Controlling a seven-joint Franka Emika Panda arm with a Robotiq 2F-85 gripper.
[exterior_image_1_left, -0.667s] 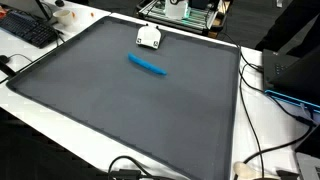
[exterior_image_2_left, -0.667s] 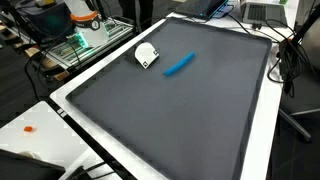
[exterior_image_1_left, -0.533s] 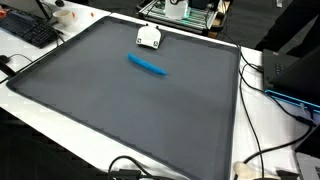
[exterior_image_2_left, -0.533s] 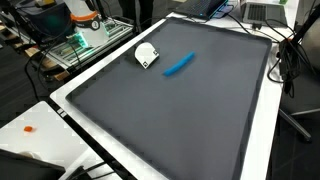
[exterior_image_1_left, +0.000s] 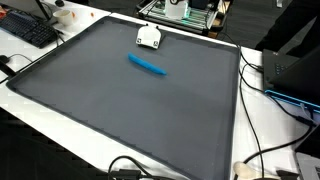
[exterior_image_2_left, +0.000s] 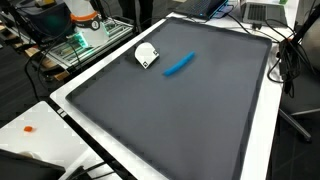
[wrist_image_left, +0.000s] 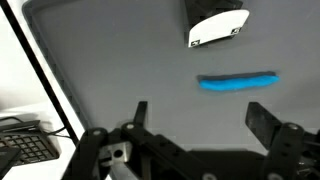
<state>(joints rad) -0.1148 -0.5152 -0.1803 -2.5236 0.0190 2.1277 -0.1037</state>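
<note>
Currently, the end effector (wrist_image_left: 200, 110) is seen in the wrist view with its jaws spread wide and nothing gripped between them. A blue stick-shaped object (wrist_image_left: 238, 82) is laid flat on the gray mat (exterior_image_1_left: 130, 120) of the table (exterior_image_1_left: 262, 130), near the white object (wrist_image_left: 217, 27) but apart from it. The end effector is held farther from the white object, beyond the blue one.

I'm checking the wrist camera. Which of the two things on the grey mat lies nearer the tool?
The long blue thing: it lies just ahead of the open tool, while the white object sits farther off, beyond it.
</note>
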